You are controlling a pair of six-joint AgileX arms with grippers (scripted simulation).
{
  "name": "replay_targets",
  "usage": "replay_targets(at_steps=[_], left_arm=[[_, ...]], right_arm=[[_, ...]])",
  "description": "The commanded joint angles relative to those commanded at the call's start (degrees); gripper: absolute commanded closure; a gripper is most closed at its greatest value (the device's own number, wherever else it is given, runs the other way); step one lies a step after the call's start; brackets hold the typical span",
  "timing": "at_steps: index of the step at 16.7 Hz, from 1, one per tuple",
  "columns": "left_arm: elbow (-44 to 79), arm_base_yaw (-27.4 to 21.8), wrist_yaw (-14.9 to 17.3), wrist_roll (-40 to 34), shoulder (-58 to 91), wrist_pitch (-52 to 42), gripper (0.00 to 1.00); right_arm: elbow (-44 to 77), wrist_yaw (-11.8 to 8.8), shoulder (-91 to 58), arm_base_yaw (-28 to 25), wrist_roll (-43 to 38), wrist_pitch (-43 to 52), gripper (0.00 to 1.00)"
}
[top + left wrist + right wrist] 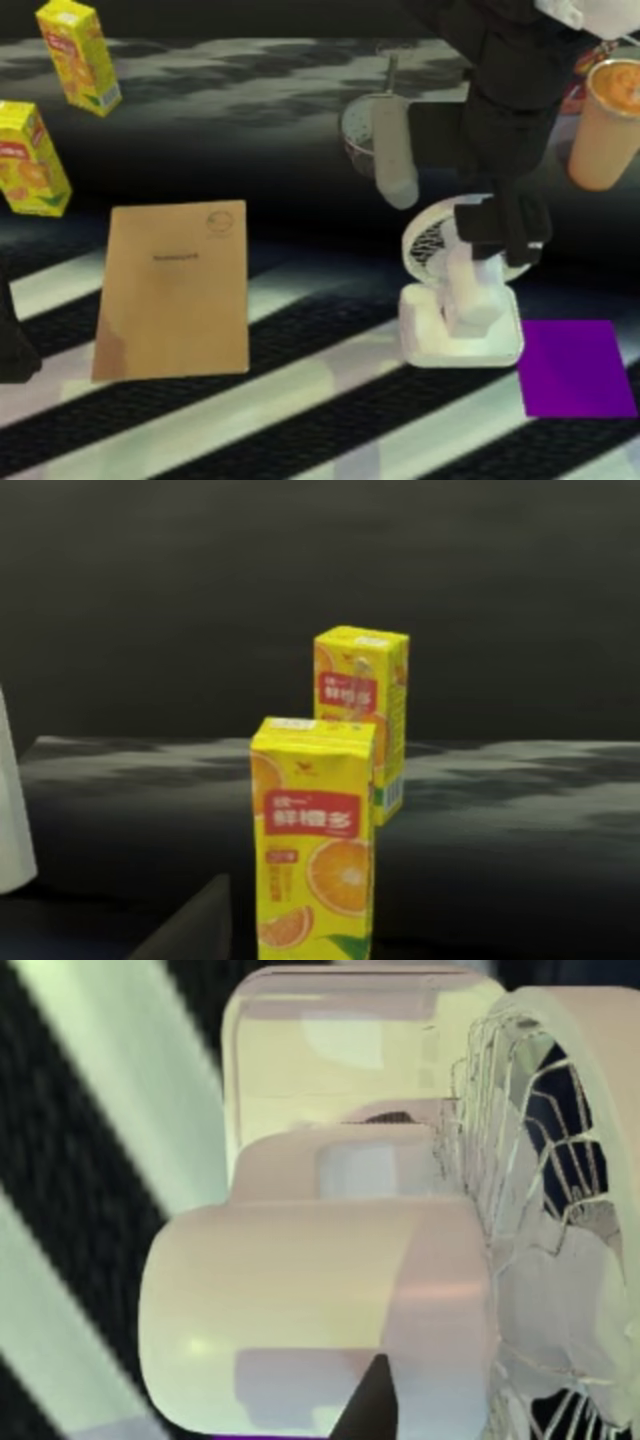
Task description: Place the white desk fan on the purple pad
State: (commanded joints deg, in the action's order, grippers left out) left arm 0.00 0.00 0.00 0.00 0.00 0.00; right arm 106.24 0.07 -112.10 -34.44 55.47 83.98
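The white desk fan [460, 300] stands upright just left of the purple pad [578, 367]; its square base touches or nearly touches the pad's left edge. My right gripper [497, 235] reaches down from the far side and is shut on the fan, at the join of the grille head and the motor housing. In the right wrist view the motor housing [320, 1310] fills the picture, with one dark fingertip [375, 1400] in front of it and the grille [560, 1210] beside it. My left arm [12, 350] is parked at the left edge, its gripper open and holding nothing.
A tan envelope [175, 290] lies left of centre. Two yellow juice cartons [80, 55] [30, 160] stand at the far left. A metal mesh strainer [372, 135] sits behind the fan. An orange cup [605, 125] stands at the far right.
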Motion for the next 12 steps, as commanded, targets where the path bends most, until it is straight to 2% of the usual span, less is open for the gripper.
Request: replay_targets(at_steps=[6, 9, 12], left_arm=[[0.0, 0.0, 0.0, 0.0, 0.0, 0.0, 0.0], [0.0, 0.0, 0.0, 0.0, 0.0, 0.0, 0.0], [0.0, 0.0, 0.0, 0.0, 0.0, 0.0, 0.0]], right_arm=[[-0.9, 0.4, 0.0, 0.2, -3.2, -0.2, 1.0], [-2.6, 1.1, 0.0, 0.4, -11.6, -0.4, 1.0], [-4.6, 2.0, 0.7, 1.0, -25.0, -1.2, 1.0]])
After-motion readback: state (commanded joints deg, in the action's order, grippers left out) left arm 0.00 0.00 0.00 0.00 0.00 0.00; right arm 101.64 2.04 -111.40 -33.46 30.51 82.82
